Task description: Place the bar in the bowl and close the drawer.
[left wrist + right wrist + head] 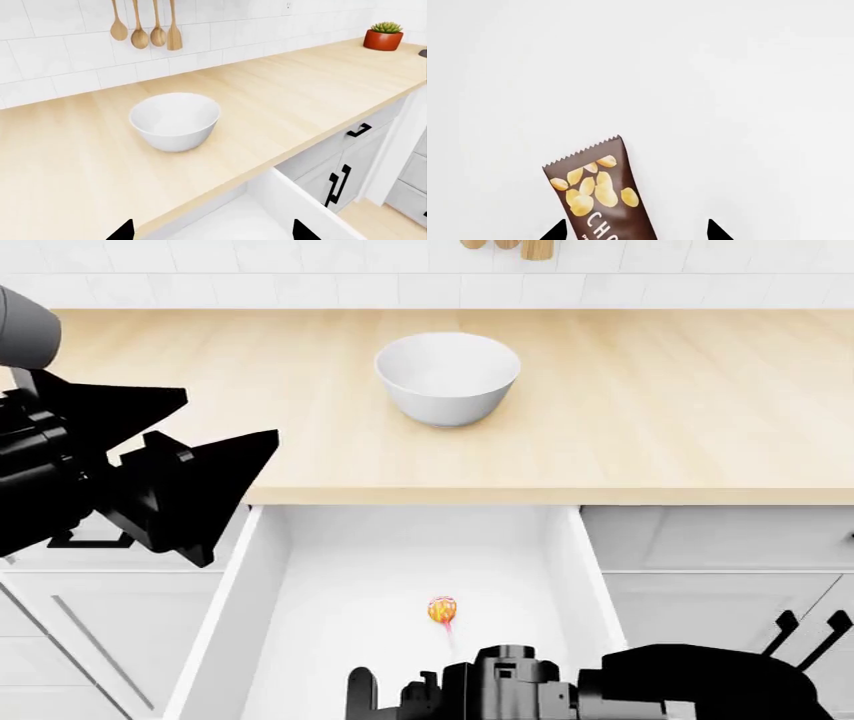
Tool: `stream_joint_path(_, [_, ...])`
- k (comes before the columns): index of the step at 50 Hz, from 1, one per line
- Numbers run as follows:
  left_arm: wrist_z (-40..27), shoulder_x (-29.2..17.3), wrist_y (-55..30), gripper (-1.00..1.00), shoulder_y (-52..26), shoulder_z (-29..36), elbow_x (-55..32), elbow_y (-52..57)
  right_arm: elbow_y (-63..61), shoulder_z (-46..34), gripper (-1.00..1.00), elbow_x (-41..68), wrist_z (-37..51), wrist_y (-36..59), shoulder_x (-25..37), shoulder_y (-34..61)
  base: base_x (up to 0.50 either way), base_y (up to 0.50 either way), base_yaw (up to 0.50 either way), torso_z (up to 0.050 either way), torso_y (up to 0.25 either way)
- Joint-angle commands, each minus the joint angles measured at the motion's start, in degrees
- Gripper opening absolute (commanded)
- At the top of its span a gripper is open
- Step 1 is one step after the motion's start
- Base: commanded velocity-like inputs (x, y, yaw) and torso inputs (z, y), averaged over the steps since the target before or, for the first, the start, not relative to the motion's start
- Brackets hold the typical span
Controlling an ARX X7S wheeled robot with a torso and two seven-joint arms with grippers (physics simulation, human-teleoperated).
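Right gripper (pixel 635 231) spread over the chocolate bar (pixel 602 192) (between my fingertips); I'd risk pinching wrapper only; it sits off-centre.

A long counter (pixel 313 95) of pale wood runs beneath a wall of white square tiles (pixel 60 45), where four wooden spoons (pixel 147 27) hang in a row. Toward one end stands a small green plant in a red-orange pot (pixel 383 36). Below the counter sit light grey cabinet fronts (pixel 350 165) with black handles (pixel 359 131), over a light wooden floor (pixel 373 222).
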Motion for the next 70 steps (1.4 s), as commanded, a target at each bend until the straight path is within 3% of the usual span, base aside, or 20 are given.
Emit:
stream_joint_path(1, [0.22,-0.38,0.18,1.0,0.25,-0.25,-0.11,0.2,1.81,-0.76,1.0,-1.75,-0.4,-0.84,-0.93,-1.28,0.0,0.0,0.0,0.0,0.0])
stream_joint_path(10, [0.53,-0.58,0.26,1.0,0.65,-0.4,0.09,0.41,3.24,-1.31,1.0,-2.37,-0.89,-1.31,-1.6,-1.98,0.0,0.0,0.0,0.0,0.0])
stream_joint_path(11, [0.58,-0.59,0.26,1.0,0.68,-0.4,0.12,0.4,2.94,-1.47,-1.0,-2.43,-0.89,-1.28,-1.49,-1.99,0.0,0.0,0.0,0.0,0.0])
stream_joint_path(23, [0.8,-0.4,0.24,1.0,0.86,-0.27,0.58,0.25,1.7,-1.06,-1.0,-3.07,0.37,-1.51,-0.46,-1.44,0.0,0.0,0.0,0.0,0.0])
stream_joint_path(43, [-0.67,-1.06,0.38,1.0,-1.95,-0.43,-1.35,-0.83,-18.04,8.33,-1.0,3.4,7.14,5.94,8.39,10.14,0.0,0.0,0.0,0.0,0.0])
stream_joint_path(57, [-1.68,-1.15,1.48,1.0,-2.73,-0.88,-1.12,-1.8,-32.08,20.2,-1.0,14.05,11.74,12.37,17.59,20.12,0.0,0.0,0.0,0.0,0.0])
stream_joint_path(70, [-1.4,-0.75,1.42,1.0,-4.21,-0.91,-0.01,-4.34,-30.89,28.48,-1.0,20.7,11.98,15.73,19.61,28.81,0.0,0.0,0.0,0.0,0.0])
